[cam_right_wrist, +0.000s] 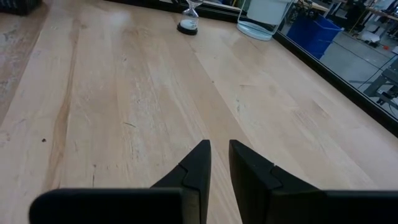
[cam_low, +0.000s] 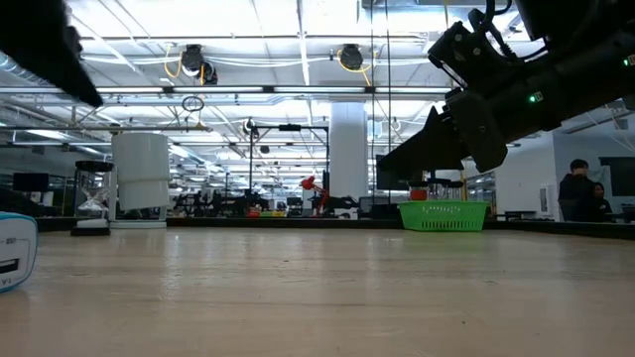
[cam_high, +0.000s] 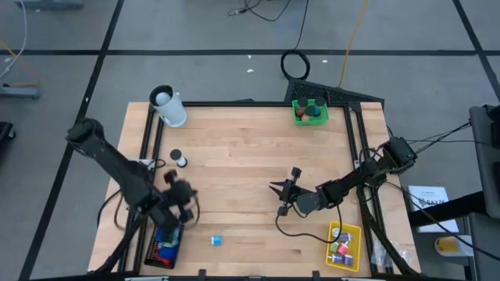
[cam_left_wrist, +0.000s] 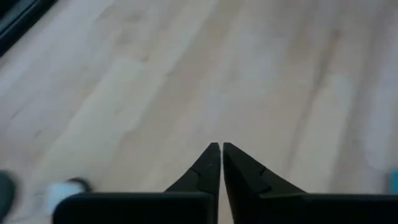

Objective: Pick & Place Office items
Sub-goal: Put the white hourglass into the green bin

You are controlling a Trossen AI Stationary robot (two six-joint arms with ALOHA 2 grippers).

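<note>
No text, label, brand, number or sign can be read anywhere here.

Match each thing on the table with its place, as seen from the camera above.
Things:
1. green tray
2. yellow tray
3. white cup
4. small blue block

Places:
A. far left corner
B. near edge, left of the middle
C. far edge, right of the middle
D. near right corner

Pairs: 1-C, 2-D, 3-A, 4-B

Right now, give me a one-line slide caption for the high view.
Left gripper above bare table, right gripper mid-table, blue block loose on the table.
</note>
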